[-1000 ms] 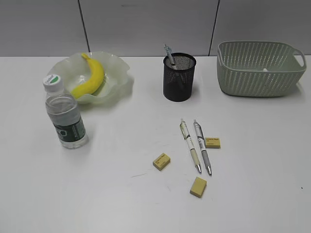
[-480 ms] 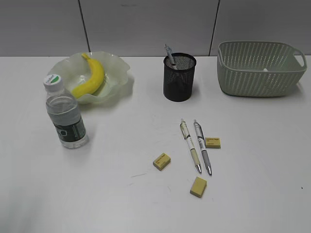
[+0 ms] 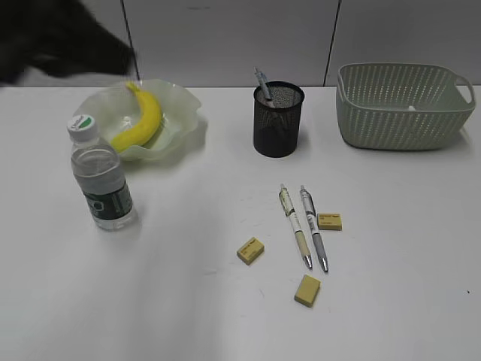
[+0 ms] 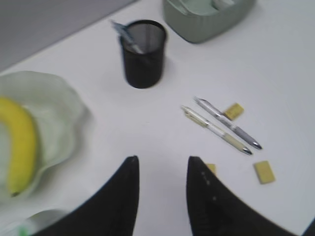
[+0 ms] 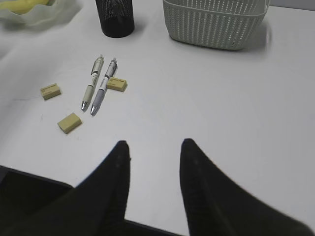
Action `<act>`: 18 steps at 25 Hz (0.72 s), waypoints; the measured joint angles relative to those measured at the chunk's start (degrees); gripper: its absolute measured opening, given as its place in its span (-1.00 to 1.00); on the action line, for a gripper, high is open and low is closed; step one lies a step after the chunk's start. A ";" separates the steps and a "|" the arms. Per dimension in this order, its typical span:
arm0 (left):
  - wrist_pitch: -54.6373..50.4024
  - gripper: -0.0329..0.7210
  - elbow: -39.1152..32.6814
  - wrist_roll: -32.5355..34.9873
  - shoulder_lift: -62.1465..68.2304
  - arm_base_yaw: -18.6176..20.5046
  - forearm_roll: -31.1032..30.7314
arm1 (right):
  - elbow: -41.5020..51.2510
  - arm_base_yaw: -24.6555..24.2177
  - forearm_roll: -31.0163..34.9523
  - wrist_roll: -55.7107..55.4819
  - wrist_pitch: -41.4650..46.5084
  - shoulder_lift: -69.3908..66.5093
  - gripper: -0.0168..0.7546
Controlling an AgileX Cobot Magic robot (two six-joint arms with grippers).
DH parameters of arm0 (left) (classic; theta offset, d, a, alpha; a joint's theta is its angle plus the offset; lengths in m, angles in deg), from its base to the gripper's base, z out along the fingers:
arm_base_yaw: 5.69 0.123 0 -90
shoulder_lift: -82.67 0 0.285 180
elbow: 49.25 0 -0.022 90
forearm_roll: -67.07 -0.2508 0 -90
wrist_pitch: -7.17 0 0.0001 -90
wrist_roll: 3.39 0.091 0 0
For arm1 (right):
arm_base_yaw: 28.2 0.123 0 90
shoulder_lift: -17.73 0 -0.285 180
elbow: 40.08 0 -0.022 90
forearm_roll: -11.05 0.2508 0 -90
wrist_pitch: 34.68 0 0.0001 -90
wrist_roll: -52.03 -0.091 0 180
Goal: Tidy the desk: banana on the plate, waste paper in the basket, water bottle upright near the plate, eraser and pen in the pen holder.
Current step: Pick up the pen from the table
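From the exterior view, the banana (image 3: 143, 116) is sitting in the plate (image 3: 186, 105) at the back left of the counter (image 3: 406, 248), and the water bottle (image 3: 101, 177) stands upright just in front of the plate. The pen holder (image 3: 277, 120) is mid-back with one pen poking out, and the basket (image 3: 402, 105) is off at the back right. Two pens (image 3: 304, 226) lie side by side out front with three erasers (image 3: 307, 289) scattered around them. A dark blur of an arm (image 3: 60, 37) shows in the top left corner. In the left wrist view, the left gripper (image 4: 162, 169) has its jaws apart with nothing between them, hanging over bare counter between the plate and the pens; the pen holder and basket are further back. In the right wrist view, the right gripper (image 5: 153, 152) is also spread apart and empty, over the counter, with the pens, erasers, pen holder and basket beyond it. I can't spot the waste paper for sure.
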State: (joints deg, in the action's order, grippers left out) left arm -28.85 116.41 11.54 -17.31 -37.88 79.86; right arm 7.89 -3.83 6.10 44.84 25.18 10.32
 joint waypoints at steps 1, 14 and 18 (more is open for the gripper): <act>0.07 -0.26 2.28 -3.25 4.72 -4.56 -3.18 | 0.00 0.00 0.00 -0.05 0.00 0.00 -0.22; -5.76 0.41 31.56 -40.93 48.68 -16.19 -16.87 | 0.00 0.00 0.00 -0.05 0.00 0.00 -0.22; -3.65 0.29 36.16 -47.03 54.77 -15.44 -17.37 | 0.00 0.00 0.00 -0.05 0.00 0.00 -0.22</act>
State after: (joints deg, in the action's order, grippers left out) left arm -32.50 152.58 -35.48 37.46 -53.31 62.50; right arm 7.89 -3.83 6.10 44.79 25.18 10.32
